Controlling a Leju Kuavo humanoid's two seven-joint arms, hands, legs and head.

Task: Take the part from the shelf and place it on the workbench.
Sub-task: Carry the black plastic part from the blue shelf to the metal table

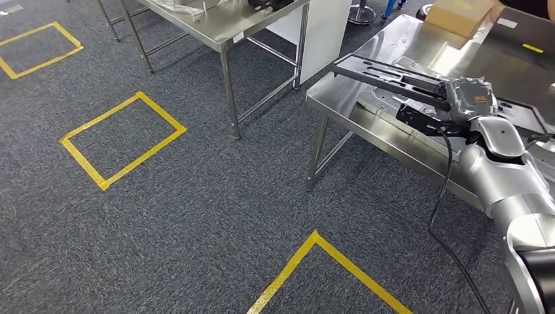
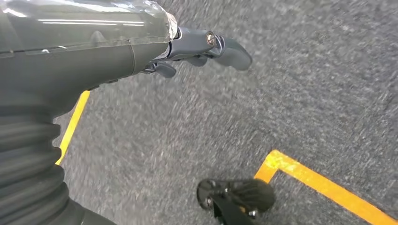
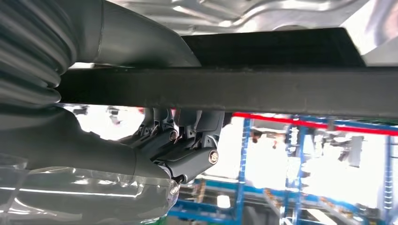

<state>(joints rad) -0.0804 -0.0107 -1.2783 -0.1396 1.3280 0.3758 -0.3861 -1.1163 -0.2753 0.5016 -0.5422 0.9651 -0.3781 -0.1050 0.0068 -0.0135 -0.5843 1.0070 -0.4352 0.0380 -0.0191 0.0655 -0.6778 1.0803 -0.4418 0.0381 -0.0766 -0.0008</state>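
Silver and bulky, the robot's right arm [image 1: 504, 176] comes in from the lower right of the head view and reaches up over the near edge of a steel workbench [image 1: 366, 108]. At its end the right hand [image 1: 468, 98] holds a long flat black part [image 1: 386, 75], a frame-like piece with openings in it, which sticks out to the left over the workbench top and over a shiny pressed metal plate [image 1: 386, 101] lying there; whether the part touches that plate or hangs just above it cannot be told. From the right wrist view the part [image 3: 234, 89] runs as a dark bar straight across the hand, with the thumb [image 3: 141, 42] lying against one side and the darker fingers [image 3: 187, 140] curled up against the other, so the hand is clamped around it. A black cable [image 1: 442, 196] hangs from the wrist down toward the carpet. Further back on the workbench sits a brown cardboard box [image 1: 458, 16]. A second steel table [image 1: 216, 29] stands beyond, toward the upper middle. Grey carpet [image 1: 196, 216] marked with yellow tape rectangles [image 1: 121, 140] covers the floor. In the left wrist view the left hand [image 2: 197, 51] hangs above that carpet, its fingers bent inward and holding nothing.
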